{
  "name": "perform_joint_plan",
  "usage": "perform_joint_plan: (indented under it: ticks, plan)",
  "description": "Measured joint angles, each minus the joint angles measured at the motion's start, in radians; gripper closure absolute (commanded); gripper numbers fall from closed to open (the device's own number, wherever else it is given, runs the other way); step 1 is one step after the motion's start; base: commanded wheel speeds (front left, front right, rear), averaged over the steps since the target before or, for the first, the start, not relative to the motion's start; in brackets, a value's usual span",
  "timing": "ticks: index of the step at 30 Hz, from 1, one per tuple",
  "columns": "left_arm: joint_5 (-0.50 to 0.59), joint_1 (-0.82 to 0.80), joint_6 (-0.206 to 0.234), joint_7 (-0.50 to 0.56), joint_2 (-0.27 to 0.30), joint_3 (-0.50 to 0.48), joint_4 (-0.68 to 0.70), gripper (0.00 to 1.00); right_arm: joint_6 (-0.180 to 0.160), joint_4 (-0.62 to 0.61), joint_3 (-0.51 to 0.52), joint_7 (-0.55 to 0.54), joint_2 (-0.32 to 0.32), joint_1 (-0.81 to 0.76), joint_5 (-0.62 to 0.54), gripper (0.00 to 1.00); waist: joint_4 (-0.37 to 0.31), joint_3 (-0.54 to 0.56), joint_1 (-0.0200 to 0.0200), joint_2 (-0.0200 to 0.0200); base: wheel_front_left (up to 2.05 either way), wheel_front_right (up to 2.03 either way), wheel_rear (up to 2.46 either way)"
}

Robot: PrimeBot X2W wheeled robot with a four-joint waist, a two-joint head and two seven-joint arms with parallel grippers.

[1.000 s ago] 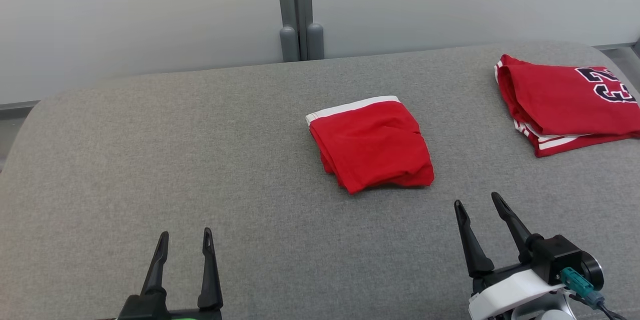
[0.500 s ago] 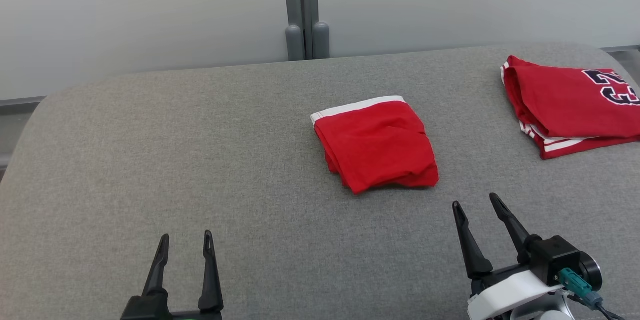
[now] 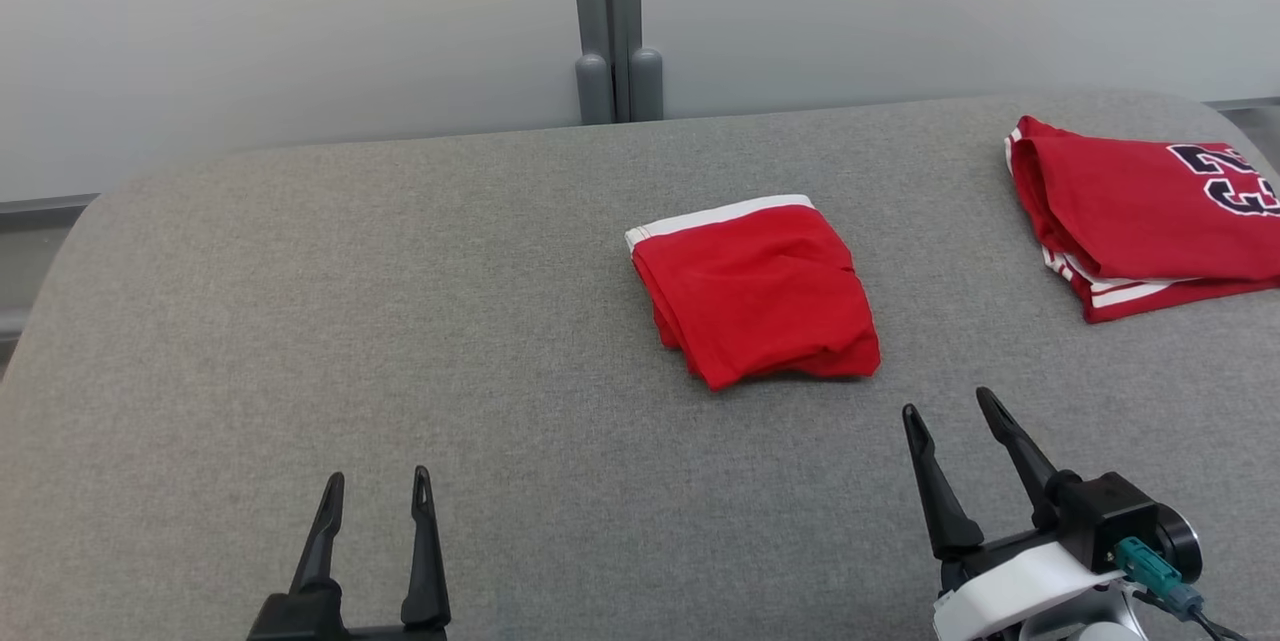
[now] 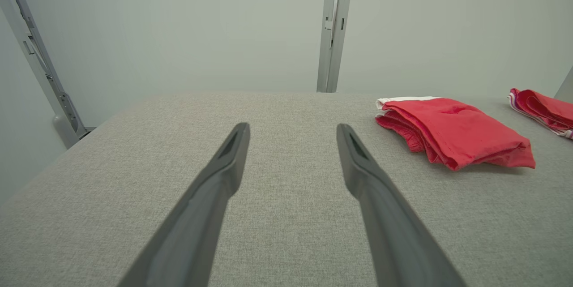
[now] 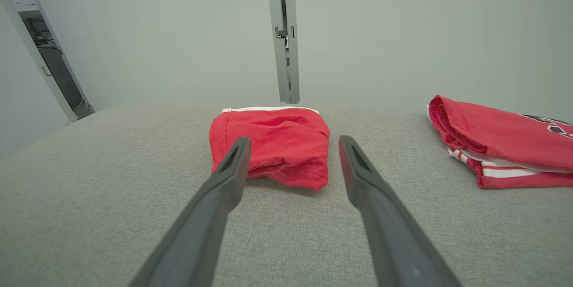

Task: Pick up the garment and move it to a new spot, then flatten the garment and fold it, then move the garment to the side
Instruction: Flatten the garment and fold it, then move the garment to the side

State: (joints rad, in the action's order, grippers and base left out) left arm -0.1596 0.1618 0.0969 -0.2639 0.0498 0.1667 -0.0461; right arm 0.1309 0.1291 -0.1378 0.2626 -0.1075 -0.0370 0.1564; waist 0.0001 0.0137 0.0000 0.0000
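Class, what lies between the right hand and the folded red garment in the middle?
Nothing: bare grey surface separates the right hand from the folded red garment, seen in the head view.

Grey fabric surface [image 3: 300,321], pale wall [image 3: 300,21]

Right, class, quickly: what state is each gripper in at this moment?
Left gripper: open, holding nothing.
Right gripper: open, holding nothing, just short of the folded red garment.

Head above, wrists low (both toward garment [image 3: 757,289])
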Motion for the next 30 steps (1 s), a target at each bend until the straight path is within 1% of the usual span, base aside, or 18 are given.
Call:
perform_joint_plan:
  ticks: [15,22,25,27,29,30]
  plan:
    - [0.009,0.000,-0.005,0.000,0.000,0.018,-0.007,0.00,0.000,0.000,-0.011,0.000,-0.006,-0.008,0.002,0.00,0.013,-0.003,0.0000,0.0000,0.00,0.00,0.00]
    - [0.012,-0.001,-0.005,0.000,0.000,0.033,-0.003,0.00,0.000,0.002,-0.025,0.000,-0.016,0.011,0.030,0.00,0.020,-0.025,0.0000,0.0000,0.00,0.00,0.00]
    - [0.012,-0.008,-0.005,0.000,0.000,0.042,0.002,0.00,0.000,0.009,-0.042,0.000,-0.034,0.053,0.069,0.00,0.023,-0.045,0.0000,0.0000,0.00,0.00,0.00]
    - [0.012,-0.027,-0.005,0.000,0.000,0.054,0.006,0.00,0.000,0.020,-0.050,0.000,-0.042,0.104,0.138,0.00,0.026,-0.067,0.0000,0.0000,0.00,0.00,0.00]
    - [0.012,-0.051,-0.006,0.000,0.000,0.063,0.009,0.00,0.000,0.040,-0.069,0.000,-0.065,0.153,0.201,0.00,0.030,-0.090,0.0000,0.0000,0.00,0.00,0.00]
    - [0.013,-0.061,-0.006,0.000,0.000,0.070,0.012,0.00,0.000,0.058,-0.077,0.000,-0.080,0.182,0.250,0.00,0.032,-0.103,0.0000,0.0000,0.00,0.00,0.00]
